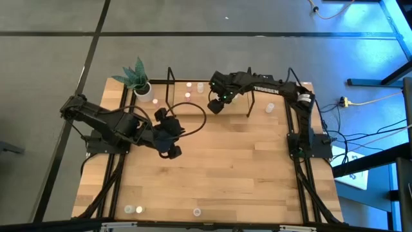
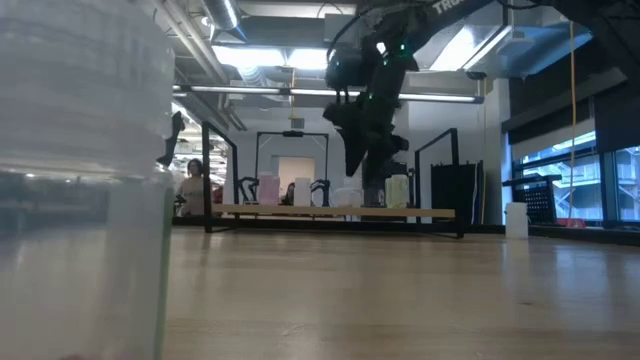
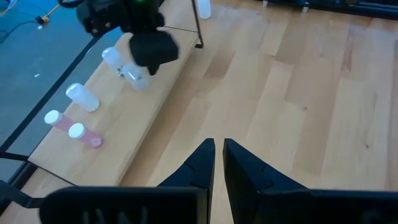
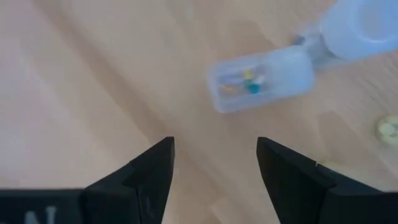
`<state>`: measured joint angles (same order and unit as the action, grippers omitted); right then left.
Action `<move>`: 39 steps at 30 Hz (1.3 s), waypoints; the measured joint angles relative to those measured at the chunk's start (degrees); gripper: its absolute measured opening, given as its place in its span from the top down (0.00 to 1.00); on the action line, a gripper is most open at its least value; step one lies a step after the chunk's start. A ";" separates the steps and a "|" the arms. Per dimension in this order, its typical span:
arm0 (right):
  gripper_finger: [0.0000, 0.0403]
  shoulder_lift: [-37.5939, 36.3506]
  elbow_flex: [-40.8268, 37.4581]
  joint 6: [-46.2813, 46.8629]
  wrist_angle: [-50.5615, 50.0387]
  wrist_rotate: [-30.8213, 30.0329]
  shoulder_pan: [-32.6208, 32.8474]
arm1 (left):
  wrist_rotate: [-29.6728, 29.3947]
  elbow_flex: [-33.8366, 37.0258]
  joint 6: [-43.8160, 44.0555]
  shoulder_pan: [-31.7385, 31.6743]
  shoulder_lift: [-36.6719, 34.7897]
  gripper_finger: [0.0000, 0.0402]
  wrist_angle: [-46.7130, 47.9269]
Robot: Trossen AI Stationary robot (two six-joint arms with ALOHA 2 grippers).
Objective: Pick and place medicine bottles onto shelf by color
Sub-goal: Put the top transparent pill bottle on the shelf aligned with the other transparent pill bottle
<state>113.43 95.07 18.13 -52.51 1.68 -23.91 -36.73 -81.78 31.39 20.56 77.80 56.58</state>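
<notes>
high view: the right gripper (image 1: 215,105) hangs over the shelf (image 1: 238,111) at the bench's (image 1: 225,174) far edge, where several medicine bottles (image 1: 188,84) already stand, apparently for a placement, while the left gripper (image 1: 172,152) waits mid-bench and more bottles sit near the front edge. left wrist view: its fingers (image 3: 205,163) are pressed together on nothing, and pink bottles (image 3: 76,130) sit grouped on the board, presumably by color. right wrist view: fingers (image 4: 152,168) spread apart, empty, above a bottle lying on its side (image 4: 261,78).
</notes>
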 joint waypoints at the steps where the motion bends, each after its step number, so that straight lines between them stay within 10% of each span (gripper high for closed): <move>1: 0.43 -0.75 -0.01 -0.12 -0.20 -0.03 0.54 | -0.02 0.00 0.00 -0.37 0.00 0.93 0.00; 17: 0.43 -23.56 0.04 2.16 -3.63 -14.98 10.72 | 4.03 0.00 4.95 -9.82 1.04 0.93 -2.59; 28: 0.43 -30.90 0.06 2.49 -6.80 -15.58 15.93 | 17.98 -0.02 -4.96 -19.69 7.99 0.93 -26.84; 39: 0.43 -32.43 0.08 0.96 -10.68 -15.15 18.57 | 24.43 -0.02 3.78 -27.52 15.17 0.93 -28.77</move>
<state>81.00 95.15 19.09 -63.19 -13.47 -5.34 -12.30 -81.80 35.17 -6.95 92.97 27.80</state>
